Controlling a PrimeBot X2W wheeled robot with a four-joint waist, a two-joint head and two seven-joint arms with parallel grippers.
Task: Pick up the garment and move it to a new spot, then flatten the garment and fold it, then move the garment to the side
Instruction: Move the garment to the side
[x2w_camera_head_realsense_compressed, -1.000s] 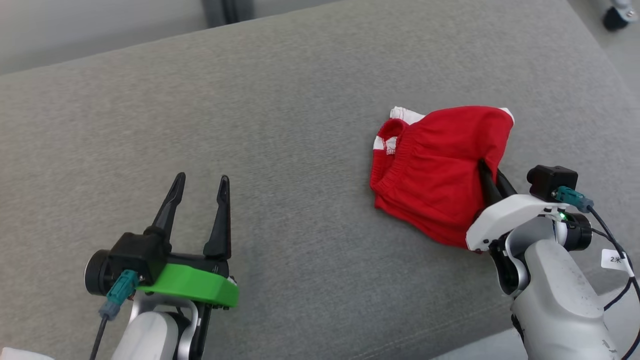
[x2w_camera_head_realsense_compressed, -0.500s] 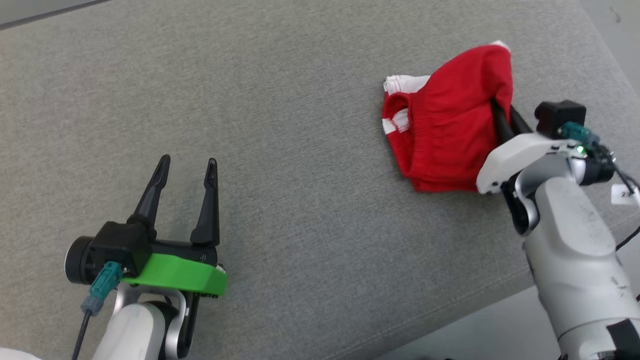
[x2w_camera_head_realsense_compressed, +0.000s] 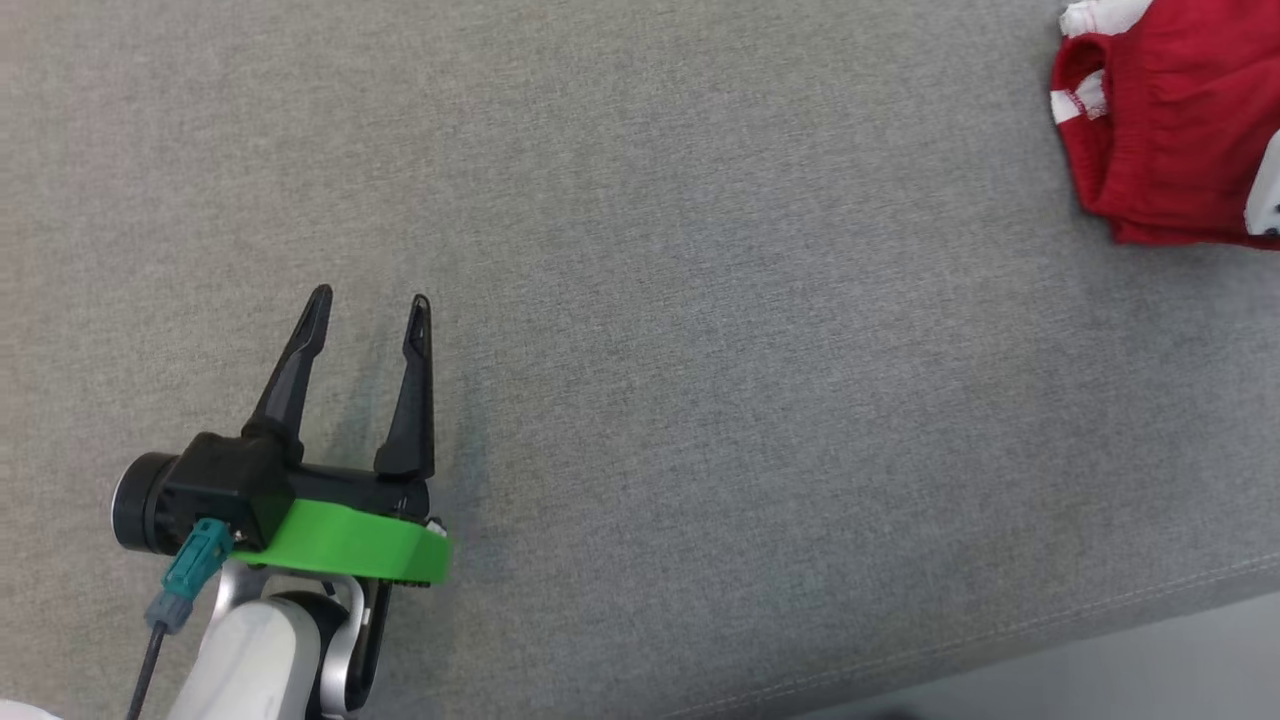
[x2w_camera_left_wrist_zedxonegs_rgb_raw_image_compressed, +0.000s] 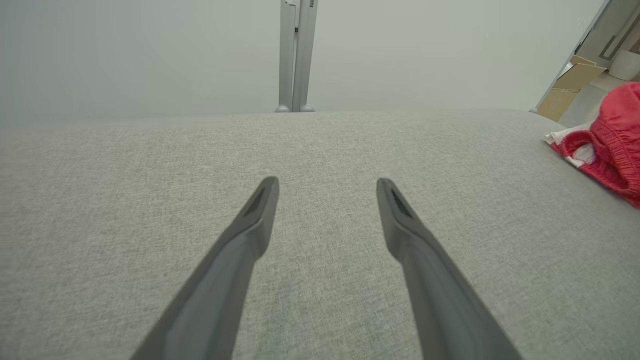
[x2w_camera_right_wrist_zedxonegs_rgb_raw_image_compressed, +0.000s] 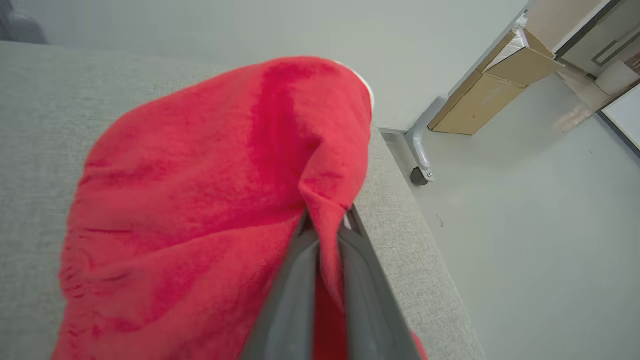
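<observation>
The garment (x2w_camera_head_realsense_compressed: 1170, 130) is a red pair of shorts with white trim, bunched at the top right corner of the head view. It also shows at the right edge of the left wrist view (x2w_camera_left_wrist_zedxonegs_rgb_raw_image_compressed: 610, 145). In the right wrist view my right gripper (x2w_camera_right_wrist_zedxonegs_rgb_raw_image_compressed: 327, 222) is shut on a fold of the red garment (x2w_camera_right_wrist_zedxonegs_rgb_raw_image_compressed: 200, 200), which drapes up and over the fingers. My left gripper (x2w_camera_head_realsense_compressed: 368, 305) hovers open above the grey cushion at the lower left, far from the garment, with nothing between its fingers (x2w_camera_left_wrist_zedxonegs_rgb_raw_image_compressed: 260, 210).
A wide grey fabric cushion (x2w_camera_head_realsense_compressed: 700, 400) carries everything; its front edge runs along the lower right. Beyond its right side lies pale floor with a cardboard box (x2w_camera_right_wrist_zedxonegs_rgb_raw_image_compressed: 490, 85) and a castor leg (x2w_camera_right_wrist_zedxonegs_rgb_raw_image_compressed: 417, 150). A metal post (x2w_camera_left_wrist_zedxonegs_rgb_raw_image_compressed: 296, 55) stands behind the cushion.
The right arm has carried the garment to the top right corner. Meanwhile the right gripper raised the garment, bunching it taller. The left gripper stays open.
</observation>
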